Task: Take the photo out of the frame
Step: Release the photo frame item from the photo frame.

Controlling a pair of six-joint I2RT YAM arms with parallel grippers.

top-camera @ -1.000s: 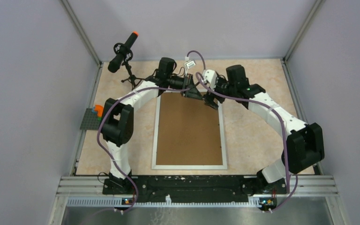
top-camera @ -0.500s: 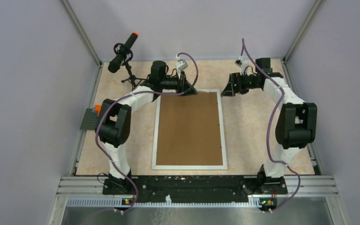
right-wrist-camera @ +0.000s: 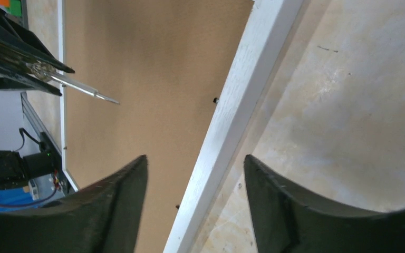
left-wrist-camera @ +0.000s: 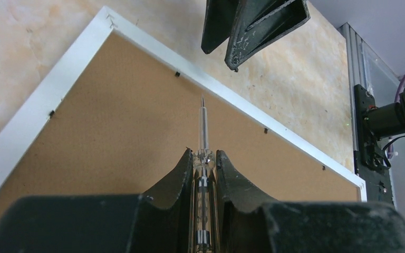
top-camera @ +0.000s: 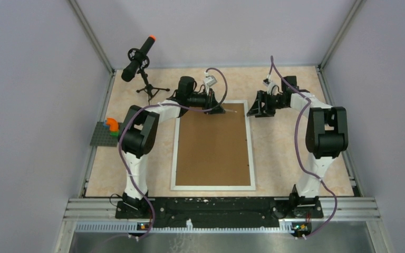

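A beige marbled worktop (top-camera: 285, 153) sits between plain pale grey-lilac walls (top-camera: 31, 105) on the left, far and right sides. A black microphone with an orange tip (top-camera: 137, 60) stands on a small tripod at the far left. A silver slotted rail (top-camera: 221, 206) runs along the near edge.

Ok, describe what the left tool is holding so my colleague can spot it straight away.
A white frame lies back-up in the middle of the table, brown board showing. Over its far end hangs the left tool, shut on a screwdriver that points at the right tool. It is the only thin thing there: clear handle, bare metal shaft.
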